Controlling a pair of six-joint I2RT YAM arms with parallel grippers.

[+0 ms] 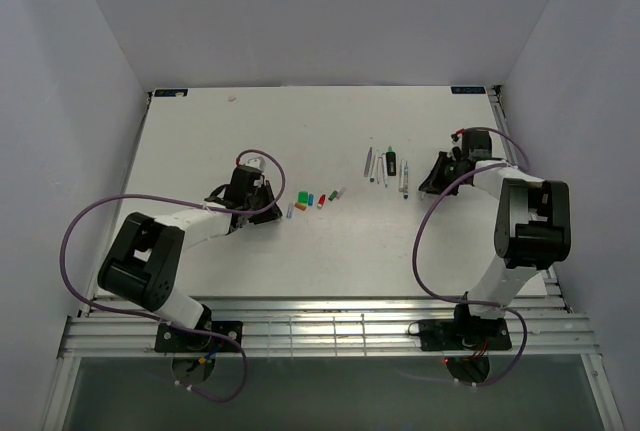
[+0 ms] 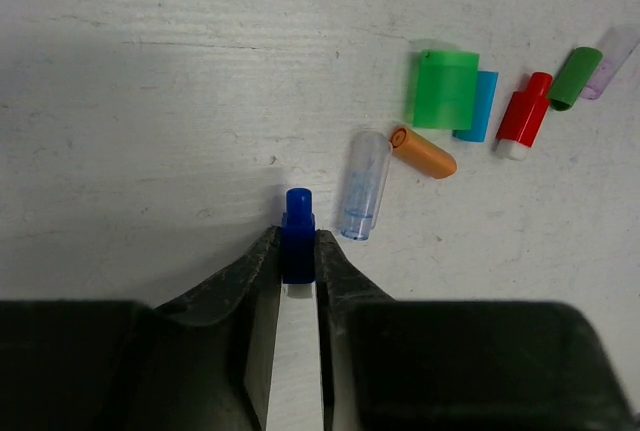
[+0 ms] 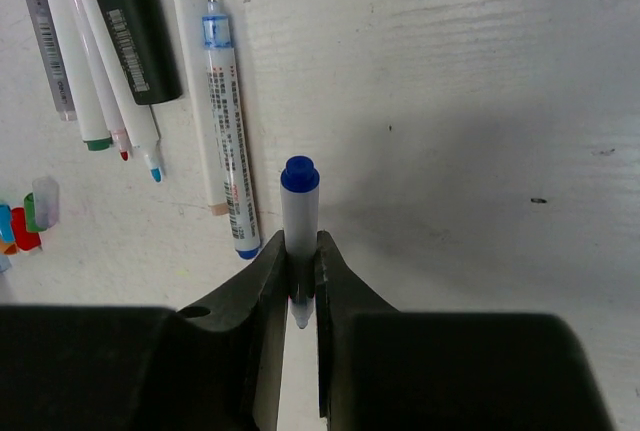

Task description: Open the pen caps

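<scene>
The white worktop [image 1: 200, 141] is seen from above. A big green cap [image 2: 445, 89] lies near its middle, and every place here is told from that cap.

The left gripper [image 2: 298, 247] is found to the left of the green cap, low over the worktop. It is closed narrowly on a small blue cap [image 2: 298, 219]. The right gripper [image 3: 298, 251] is found well to the right of the green cap. A white pen [image 3: 298, 213] with a blue end is pinched tight in it. The other pens [image 3: 226, 121] are laid between the green cap and the right gripper. An orange cap [image 2: 422, 151] and a clear cap [image 2: 362, 183] are seen just beside the green cap, on the left gripper's side.

It is judged that the blue cap is off its pen and is to be put down now. The step is done well if the cap is lowered until the worktop is almost touched. A bare spot near the green cap should be picked. Then the gripper should be opened slowly, so the cap is not dropped or rolled away. The other caps should not be bumped.
</scene>
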